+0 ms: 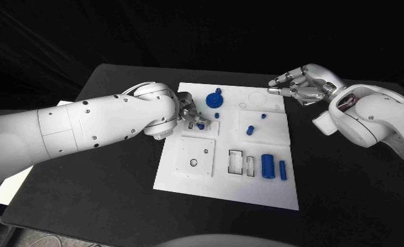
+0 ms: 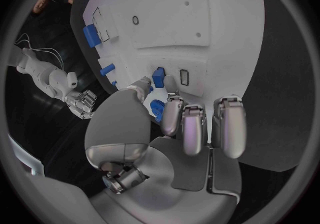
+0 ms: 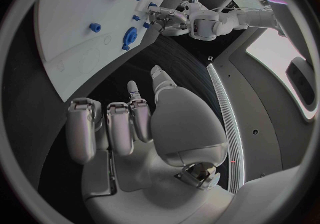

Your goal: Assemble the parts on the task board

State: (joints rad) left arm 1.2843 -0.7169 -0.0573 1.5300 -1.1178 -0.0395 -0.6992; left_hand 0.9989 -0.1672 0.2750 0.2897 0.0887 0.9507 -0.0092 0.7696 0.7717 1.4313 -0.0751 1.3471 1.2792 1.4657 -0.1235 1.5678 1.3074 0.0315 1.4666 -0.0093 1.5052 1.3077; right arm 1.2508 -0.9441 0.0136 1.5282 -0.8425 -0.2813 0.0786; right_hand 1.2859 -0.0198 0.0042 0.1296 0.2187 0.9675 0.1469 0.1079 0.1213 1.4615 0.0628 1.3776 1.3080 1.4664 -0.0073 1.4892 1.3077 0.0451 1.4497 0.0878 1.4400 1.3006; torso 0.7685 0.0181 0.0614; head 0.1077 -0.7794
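Nearest me on the task board (image 1: 190, 177) lie a blue cylinder (image 1: 267, 166) and a slimmer blue pin (image 1: 284, 170) — side by side, just right of two rectangular slots. My left hand (image 1: 190, 115) sits low over the board's left side, its fingers curled around a small blue part (image 2: 158, 77) beside the blue gear (image 1: 215, 101); I cannot tell whether it actually grips it. My right hand (image 1: 300, 86) hovers over the board's far right corner, fingers bent inward and holding nothing. Two more blue pegs (image 1: 250, 131) stand mid-board.
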